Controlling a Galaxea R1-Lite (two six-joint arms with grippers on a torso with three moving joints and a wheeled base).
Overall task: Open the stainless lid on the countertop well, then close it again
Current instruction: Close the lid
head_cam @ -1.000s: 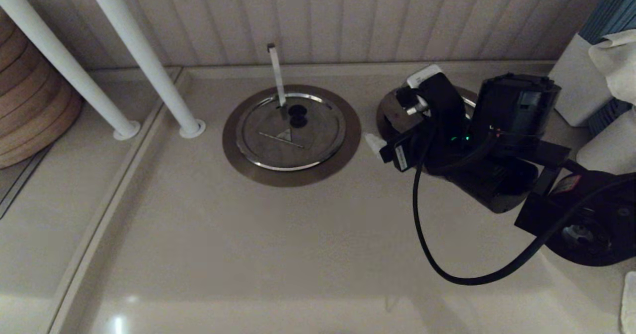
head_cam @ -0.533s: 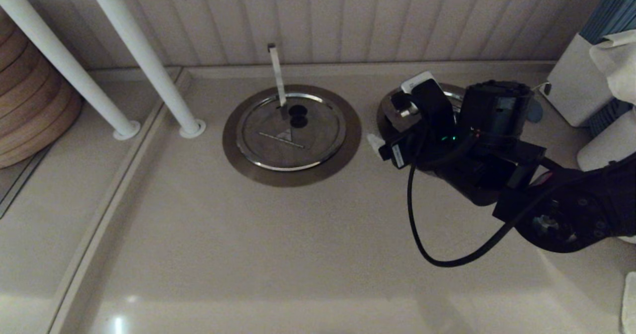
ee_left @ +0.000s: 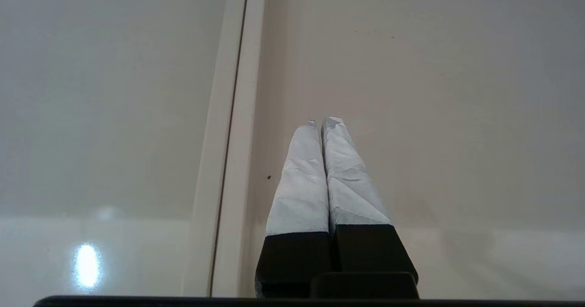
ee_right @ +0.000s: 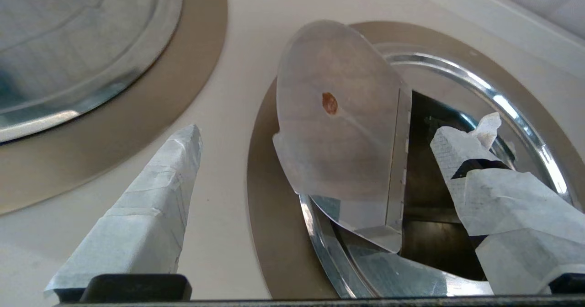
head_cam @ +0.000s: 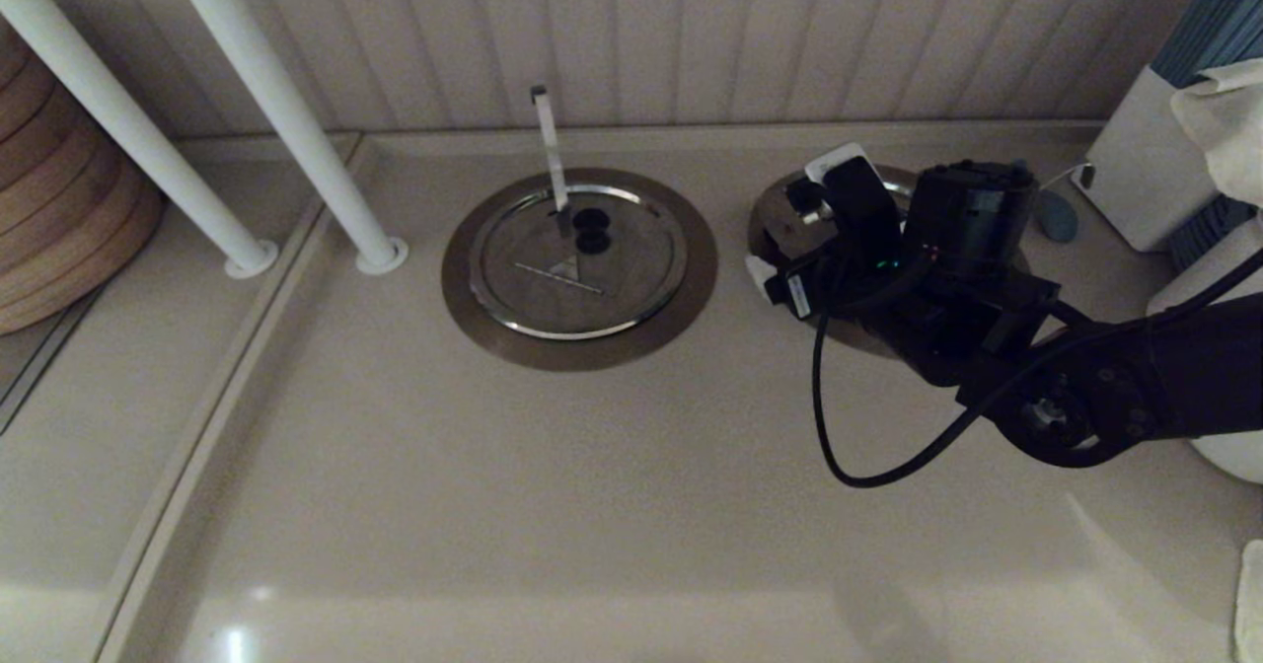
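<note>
Right wrist view: spread fingers [ee_right: 151,215] astride tilted stainless lid [ee_right: 338,115], twin disc [ee_right: 82,46] beside.

This looks like a café or canteen service counter. A pale countertop [head_cam: 553,505] carries two round steel wells with lids [head_cam: 577,260], set in metal collars [head_cam: 789,229] below a panelled wall [head_cam: 691,32]. Stacked wooden trays [head_cam: 59,199] and a napkin box [head_cam: 1150,165] stand at the sides.

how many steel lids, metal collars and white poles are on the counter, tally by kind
steel lids: 2, the stainless lid tipped up and its twin lid lying flat
metal collars: 2, the countertop well and the twin collar
white poles: 2
total: 6
</note>
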